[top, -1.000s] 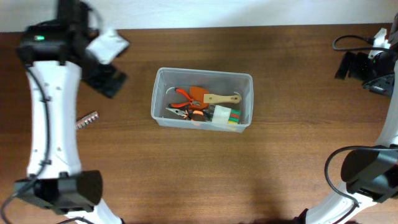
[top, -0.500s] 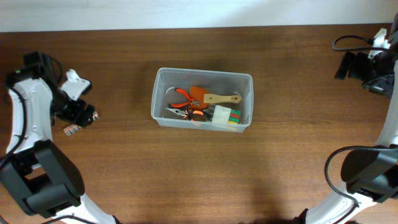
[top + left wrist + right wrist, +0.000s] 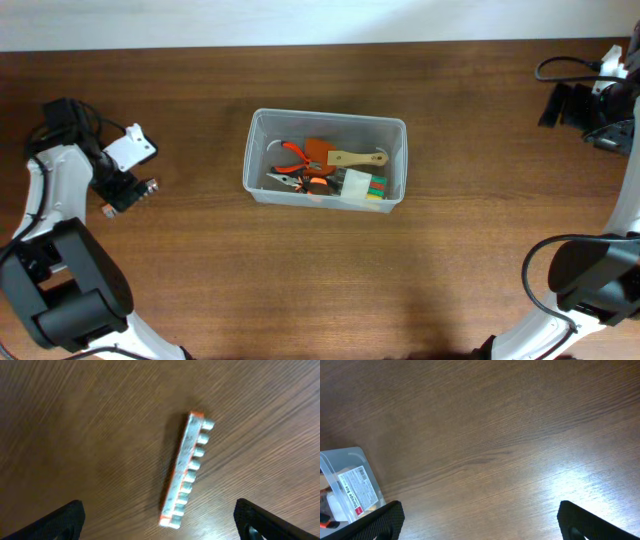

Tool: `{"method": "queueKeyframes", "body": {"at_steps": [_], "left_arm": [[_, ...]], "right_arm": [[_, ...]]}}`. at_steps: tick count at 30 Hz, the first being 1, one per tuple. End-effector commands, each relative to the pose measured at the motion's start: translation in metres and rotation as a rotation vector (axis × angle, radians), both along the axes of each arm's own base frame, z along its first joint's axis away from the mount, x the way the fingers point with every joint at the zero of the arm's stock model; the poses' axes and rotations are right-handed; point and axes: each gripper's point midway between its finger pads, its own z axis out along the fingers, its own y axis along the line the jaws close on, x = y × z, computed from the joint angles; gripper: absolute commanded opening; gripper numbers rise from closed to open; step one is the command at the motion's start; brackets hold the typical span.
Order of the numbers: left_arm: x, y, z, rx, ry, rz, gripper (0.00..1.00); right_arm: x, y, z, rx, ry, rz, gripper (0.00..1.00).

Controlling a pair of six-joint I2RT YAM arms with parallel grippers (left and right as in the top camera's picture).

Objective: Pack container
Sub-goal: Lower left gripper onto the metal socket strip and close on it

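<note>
The wooden table (image 3: pixel 300 280) fills everything I see, and the container (image 3: pixel 326 115) sits near its middle toward the far edge, well apart from both of my claws, so either arm could come in over its rim. My right claw (image 3: pixel 482 522) is parked out at the far right side with its jaws spread and nothing between them. From its wrist I catch only one labelled corner of the container at the left edge of the view, which I take to mean that arm is keeping out of the way. My left claw (image 3: pixel 124 189) hangs low over the left side of the table, jaws wide apart and holding nothing, because the piece left outside lies right beneath it. Inside the container lie orange-handled pliers (image 3: pixel 293 152), a wooden-handled brush (image 3: pixel 355 158) and a white box (image 3: pixel 362 187) with coloured pieces, crowded together toward the front wall, so I judge most of the packing done. The smallest thing is the peg strip (image 3: pixel 186 472), silver with an orange edge and a row of little studs, lying flat and tilted below my left fingertips. My jaws hover above it without touching. To my mind, turning the wrist to pinch across its narrow width comes next.
</note>
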Motion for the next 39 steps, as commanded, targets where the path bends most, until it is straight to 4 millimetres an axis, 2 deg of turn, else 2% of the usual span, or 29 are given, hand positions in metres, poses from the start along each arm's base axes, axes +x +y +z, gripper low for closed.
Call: {"method": "queueKeyframes", "body": {"at_steps": [1, 12, 20, 21, 28, 30, 33, 35, 39], "left_arm": [[-0.010, -0.004, -0.012, -0.029, 0.051, -0.053, 0.97], [-0.024, 0.002, -0.056, -0.046, 0.177, -0.034, 0.93], [-0.031, 0.003, -0.076, -0.068, 0.222, -0.025, 0.89], [-0.031, 0.003, -0.078, -0.071, 0.227, -0.025, 0.84], [-0.034, 0.002, -0.083, -0.078, 0.244, -0.025, 0.63], [-0.034, 0.002, -0.083, -0.079, 0.243, -0.026, 0.54], [-0.036, 0.001, -0.083, -0.083, 0.252, -0.025, 0.34], [-0.037, 0.000, -0.083, -0.085, 0.257, -0.025, 0.29], [-0.038, 0.000, -0.083, -0.087, 0.259, -0.021, 0.25]], "right_arm": [[0.000, 0.002, 0.000, 0.011, -0.004, -0.008, 0.99], [0.000, 0.002, 0.000, 0.011, -0.004, -0.008, 0.98], [0.000, 0.002, 0.000, 0.011, -0.004, -0.008, 0.98], [0.000, 0.002, 0.000, 0.011, -0.004, -0.008, 0.99], [0.000, 0.002, 0.000, 0.011, -0.004, -0.008, 0.99], [0.000, 0.002, 0.000, 0.011, -0.004, -0.008, 0.98], [0.000, 0.002, 0.000, 0.011, -0.004, -0.008, 0.99], [0.000, 0.002, 0.000, 0.011, -0.004, -0.008, 0.99], [0.000, 0.002, 0.000, 0.011, -0.004, -0.008, 0.98]]}}
